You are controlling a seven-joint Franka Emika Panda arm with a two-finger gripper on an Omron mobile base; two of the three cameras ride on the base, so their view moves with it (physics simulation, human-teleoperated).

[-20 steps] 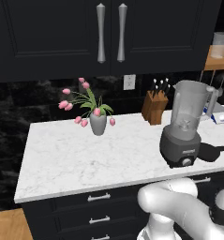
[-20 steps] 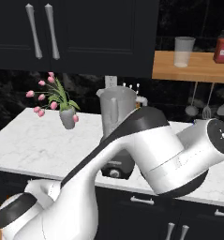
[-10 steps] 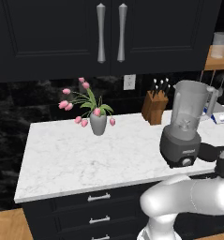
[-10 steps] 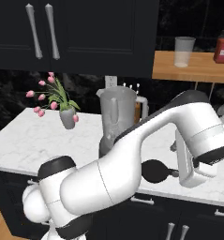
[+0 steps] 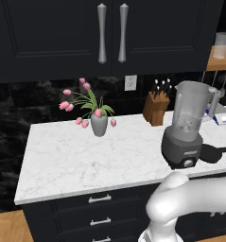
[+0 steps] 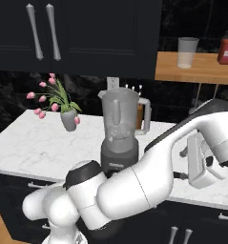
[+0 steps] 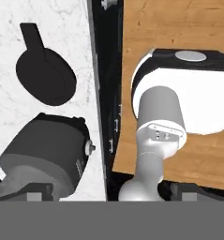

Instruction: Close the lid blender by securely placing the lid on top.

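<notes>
The blender [image 5: 186,127] stands on the white marble counter [image 5: 86,160] with its translucent jar open at the top; it also shows in the right base view [image 6: 119,128]. The lid [image 5: 212,152], a flat black disc with a tab, lies on the counter just right of the blender's base. From above, the hand view shows the lid [image 7: 45,77] beyond the dark base [image 7: 43,150]. My gripper [image 7: 111,191] is open, its tips wide apart, hovering high over the counter's front edge, nearer than the lid and holding nothing. The white hand [image 6: 200,162] hangs right of the blender.
A wooden knife block [image 5: 156,107] stands behind the blender, and a vase of pink tulips [image 5: 99,124] sits further left. A wooden shelf [image 6: 196,71] on the right carries a cup [image 6: 188,52] and a red jar [image 6: 227,47]. Drawers lie under the counter edge.
My arm has moved down from in front of the blender's jar, the hand staying on the right. The blender and the lid have stayed put.
</notes>
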